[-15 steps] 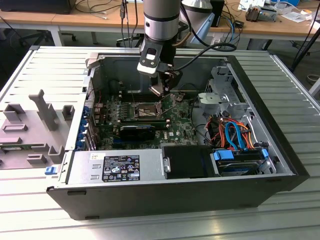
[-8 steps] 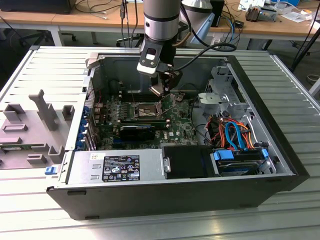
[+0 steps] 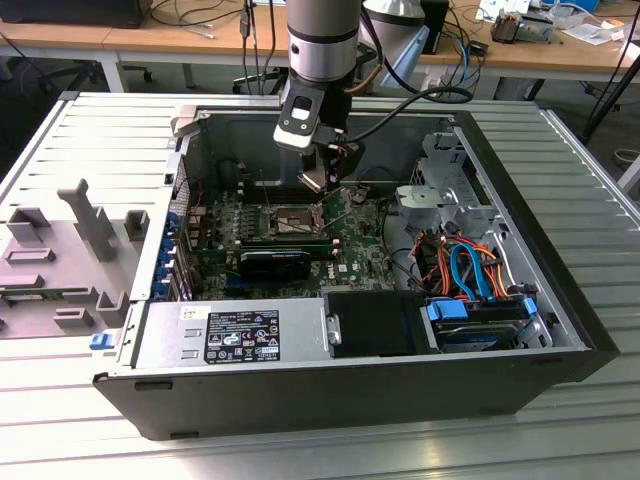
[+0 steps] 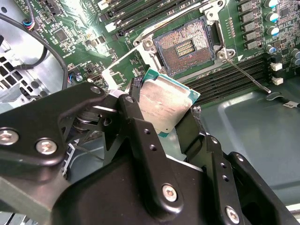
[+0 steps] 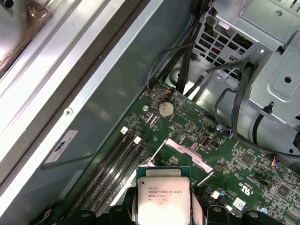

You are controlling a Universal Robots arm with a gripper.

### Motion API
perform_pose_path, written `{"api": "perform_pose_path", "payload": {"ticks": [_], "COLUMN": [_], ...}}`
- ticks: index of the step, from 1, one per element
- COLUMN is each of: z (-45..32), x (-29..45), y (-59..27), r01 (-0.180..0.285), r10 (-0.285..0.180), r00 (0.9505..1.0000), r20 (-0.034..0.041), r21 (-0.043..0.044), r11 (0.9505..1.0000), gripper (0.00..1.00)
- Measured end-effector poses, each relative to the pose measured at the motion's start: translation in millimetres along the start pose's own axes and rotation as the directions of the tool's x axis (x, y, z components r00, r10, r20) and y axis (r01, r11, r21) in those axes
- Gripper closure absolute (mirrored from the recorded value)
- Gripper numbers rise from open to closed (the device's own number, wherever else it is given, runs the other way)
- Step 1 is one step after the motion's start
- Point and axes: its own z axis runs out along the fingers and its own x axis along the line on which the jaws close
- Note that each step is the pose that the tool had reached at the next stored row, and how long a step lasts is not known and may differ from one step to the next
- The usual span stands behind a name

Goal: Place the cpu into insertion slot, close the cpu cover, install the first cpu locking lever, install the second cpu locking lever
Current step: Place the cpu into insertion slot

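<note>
Can make out rows of fine print on top of the cpu in the first wrist view, too small to read. Likewise on the black label of the power supply and the white sticker on the case wall.

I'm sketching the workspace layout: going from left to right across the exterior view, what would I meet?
Grey plastic fixture → insertion slot → metal drive cage. The cpu, gripped above the slot, overlaps it and is left out.
</note>
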Motion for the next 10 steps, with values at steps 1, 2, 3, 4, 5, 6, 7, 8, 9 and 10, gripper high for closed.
{"api": "perform_pose_path", "payload": {"ticks": [1,2,3,4,5,6,7,8,9,10], "z": [0.0,0.0,0.1,0.1,0.1,0.2,0.2,0.2,0.2,0.2], "x": [0.0,0.0,0.0,0.0,0.0,0.0,0.0,0.0,0.0,0.0], "y": [0.0,0.0,0.0,0.0,0.0,0.0,0.0,0.0,0.0,0.0], "r01": [-0.001,-0.001,-0.002,-0.002,-0.003,-0.004,-0.004,-0.004,-0.005,-0.006], "r10": [0.001,0.001,0.002,0.002,0.003,0.004,0.004,0.004,0.005,0.006], "r00": [1.0,1.0,1.0,1.0,1.0,1.0,1.0,1.0,1.0,1.0], "r20": [0.0,0.0001,0.0001,0.0002,0.0002,0.0003,0.0004,0.0004,0.0004,0.0005], "r21": [0.0,0.0,0.0,-0.0001,-0.0001,-0.0001,-0.0001,-0.0001,-0.0001,-0.0001], "r11": [1.0,1.0,1.0,1.0,1.0,1.0,1.0,1.0,1.0,1.0], "gripper": [0.45,0.45,0.45,0.45,0.45,0.45,0.45,0.45,0.45,0.45]}}
